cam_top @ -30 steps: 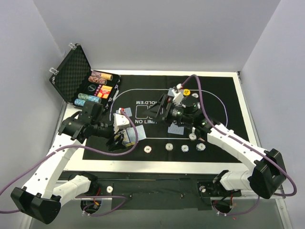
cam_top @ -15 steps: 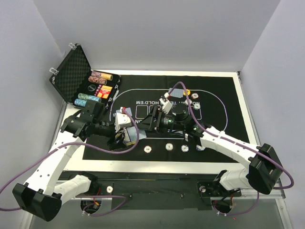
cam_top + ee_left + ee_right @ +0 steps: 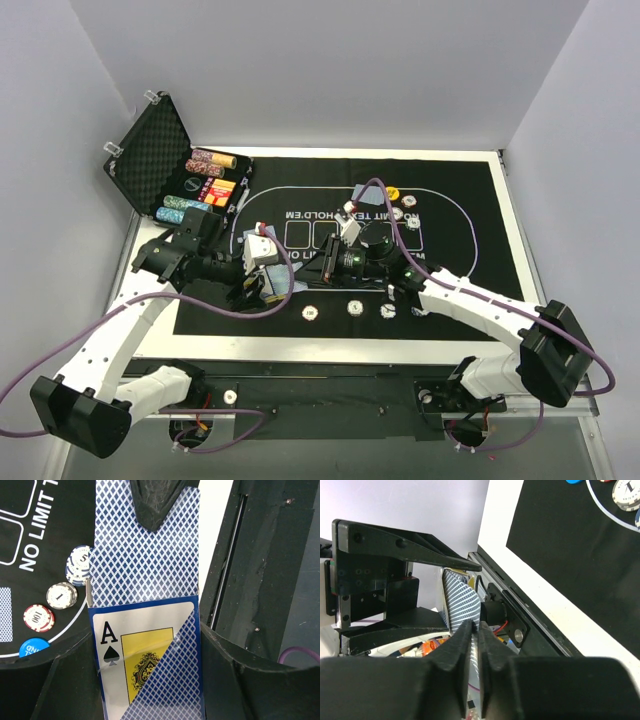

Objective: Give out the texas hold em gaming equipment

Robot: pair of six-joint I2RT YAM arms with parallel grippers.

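Dealing from deck [image 3: 145, 565] clamped in left gripper [image 3: 258, 283], with card [image 3: 461, 600] edge pinched between right gripper's [image 3: 475, 630] nearly closed fingers. Next: pull clear singly, then lay on mat [image 3: 460, 200].

Likely a robotics lab: bare white walls [image 3: 330, 70] box in a table [image 3: 330, 349] bearing two cabled arms [image 3: 110, 350]

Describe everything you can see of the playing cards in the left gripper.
The stack of blue diamond-backed playing cards looks like thin glossy card. The left gripper clamps it, a black finger pressing the top back. Lower down a white face shows an ace of spades and a yellow panel, with a blue diamond pattern printed across the other half of the card box's front.
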